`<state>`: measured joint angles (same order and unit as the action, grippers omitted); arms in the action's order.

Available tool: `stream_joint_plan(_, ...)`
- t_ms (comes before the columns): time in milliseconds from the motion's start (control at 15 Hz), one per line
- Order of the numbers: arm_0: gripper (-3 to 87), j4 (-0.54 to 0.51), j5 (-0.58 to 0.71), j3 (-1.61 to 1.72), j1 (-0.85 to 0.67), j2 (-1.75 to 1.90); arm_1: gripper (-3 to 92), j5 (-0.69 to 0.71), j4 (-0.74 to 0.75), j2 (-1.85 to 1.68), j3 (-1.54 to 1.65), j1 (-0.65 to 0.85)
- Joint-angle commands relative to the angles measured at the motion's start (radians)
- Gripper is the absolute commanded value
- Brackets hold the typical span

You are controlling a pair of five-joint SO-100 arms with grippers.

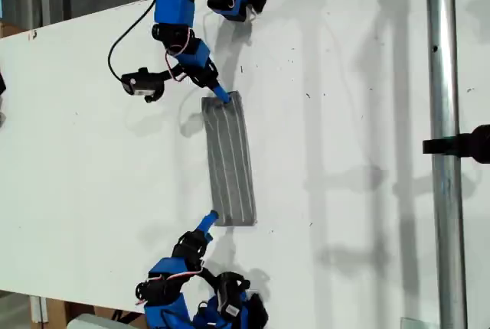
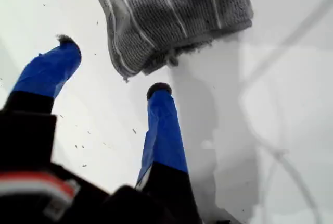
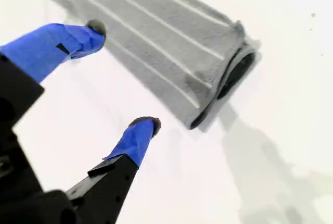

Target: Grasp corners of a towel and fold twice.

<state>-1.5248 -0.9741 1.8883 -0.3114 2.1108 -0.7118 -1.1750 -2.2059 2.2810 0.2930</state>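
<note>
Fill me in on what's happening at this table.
The grey striped towel lies on the white table, already folded into a narrow strip. My first claw is open just off one short end. My second claw is open beside the other end. Neither holds any cloth.

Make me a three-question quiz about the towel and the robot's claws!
1. Where is the towel?
A flat on the white table
B hanging on a hook
C inside a box

2. What colour are the towel's stripes?
A red
B white
C green

3. How is my first gripper?
A shut on the towel
B shut on nothing
C open

Answers:
1 A, the exterior view shows it lying folded on the table.
2 B, thin white lines run along the grey cloth.
3 C, its blue fingers stand wide apart and hold nothing.
</note>
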Motion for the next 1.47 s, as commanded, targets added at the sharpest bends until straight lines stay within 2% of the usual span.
stream_joint_plan(0, 21.2, 0.051, -0.011, 0.127, -0.008, 0.296, 24.8, -0.138, -0.124, -0.492, 0.178, 0.12)
stream_joint_plan(67, 17.8, 0.127, -0.015, 0.238, 0.014, 0.44, 24.1, -0.187, -0.129, -0.699, 0.273, 0.109)
stream_joint_plan(133, 12.8, 0.216, -0.032, 0.383, 0.038, 0.634, 25.0, -0.268, -0.179, -0.762, 0.305, 0.114)
stream_joint_plan(200, 7.3, 0.29, -0.072, 0.546, 0.063, 0.857, 22.1, -0.351, -0.233, -0.761, 0.322, 0.132)
stream_joint_plan(267, 1.8, 0.325, -0.112, 0.701, 0.086, 1.097, 23.5, -0.365, -0.221, -0.753, 0.342, 0.14)
stream_joint_plan(333, 1.7, 0.299, -0.172, 0.825, 0.092, 1.313, 32.8, -0.37, -0.16, -0.681, 0.345, 0.124)
stream_joint_plan(400, 1.9, 0.307, -0.204, 0.865, 0.109, 1.365, 38.3, -0.37, -0.052, -0.512, 0.325, 0.097)
stream_joint_plan(533, 2.1, 0.324, -0.216, 0.882, 0.137, 1.368, 41.9, -0.359, 0.201, -0.069, 0.201, 0.051)
stream_joint_plan(667, 2.8, 0.331, -0.23, 0.908, 0.15, 1.368, 41.8, -0.348, 0.41, 0.219, 0.107, 0.046)
stream_joint_plan(800, 3.1, 0.321, -0.233, 0.911, 0.16, 1.368, 40.8, -0.354, 0.489, 0.451, 0.0, 0.049)
stream_joint_plan(933, 3.2, 0.325, -0.225, 0.911, 0.16, 1.368, 38.5, -0.37, 0.486, 0.598, -0.14, 0.014)
stream_joint_plan(1067, 3.2, 0.328, -0.222, 0.911, 0.166, 1.368, 32.4, -0.362, 0.54, 0.689, -0.268, -0.046)
stream_joint_plan(1133, 3.2, 0.328, -0.222, 0.908, 0.172, 1.368, 21.4, -0.348, 0.534, 0.699, -0.336, -0.078)
stream_joint_plan(1200, 3.2, 0.328, -0.224, 0.907, 0.178, 1.368, -0.2, -0.357, 0.486, 0.676, -0.368, -0.092)
stream_joint_plan(1267, 3.2, 0.328, -0.224, 0.904, 0.186, 1.368, -0.2, -0.351, 0.374, 0.63, -0.373, -0.094)
stream_joint_plan(1400, 3.2, 0.33, -0.222, 0.902, 0.195, 1.368, -0.2, -0.37, -0.012, 0.483, -0.341, -0.081)
